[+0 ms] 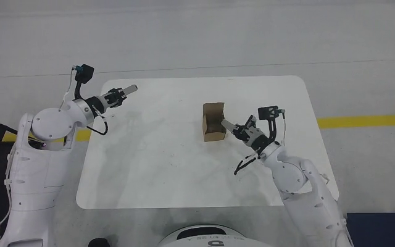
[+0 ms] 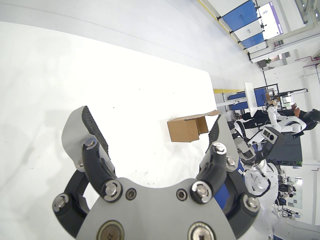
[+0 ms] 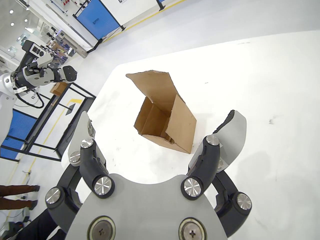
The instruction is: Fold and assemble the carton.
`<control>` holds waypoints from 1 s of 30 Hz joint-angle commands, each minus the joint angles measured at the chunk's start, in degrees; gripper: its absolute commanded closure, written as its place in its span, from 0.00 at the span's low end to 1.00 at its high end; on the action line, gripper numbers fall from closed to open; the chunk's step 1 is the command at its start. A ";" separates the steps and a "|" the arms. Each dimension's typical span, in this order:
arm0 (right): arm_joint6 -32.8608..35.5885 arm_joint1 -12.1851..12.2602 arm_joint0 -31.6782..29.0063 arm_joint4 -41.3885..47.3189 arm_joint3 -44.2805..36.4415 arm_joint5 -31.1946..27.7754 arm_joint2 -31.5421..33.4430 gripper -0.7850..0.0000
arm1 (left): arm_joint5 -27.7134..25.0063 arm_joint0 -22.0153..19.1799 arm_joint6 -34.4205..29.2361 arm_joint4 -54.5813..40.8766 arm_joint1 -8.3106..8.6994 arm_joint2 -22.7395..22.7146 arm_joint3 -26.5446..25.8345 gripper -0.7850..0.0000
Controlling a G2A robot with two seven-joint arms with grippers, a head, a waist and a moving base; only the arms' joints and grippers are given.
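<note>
A small brown carton (image 1: pixel 213 121) stands upright on the white table (image 1: pixel 160 160), right of the middle. Its open end with loose flaps faces up, and my right gripper (image 1: pixel 229 126) hangs open just beside that end. In the right wrist view the carton (image 3: pixel 162 116) shows its hollow inside, with one flap folded partly across the mouth and another sticking out flat, and the right gripper (image 3: pixel 160 121) holds nothing. My left gripper (image 1: pixel 126 91) is open over the table's far left corner, well away from the carton (image 2: pixel 187 129); the left gripper (image 2: pixel 152 123) is empty.
The table has rounded corners; its right edge lies close behind the right arm. A yellow floor line (image 1: pixel 355 121) runs past the table on the right. Blue and white partitions (image 3: pixel 107 13) and a black metal frame (image 3: pixel 50 116) stand beyond the table.
</note>
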 commanded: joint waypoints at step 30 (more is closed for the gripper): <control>8.69 -0.59 9.17 2.62 8.77 10.10 -4.40 0.19 | -4.02 -6.38 3.74 12.72 -2.75 21.07 6.31 0.00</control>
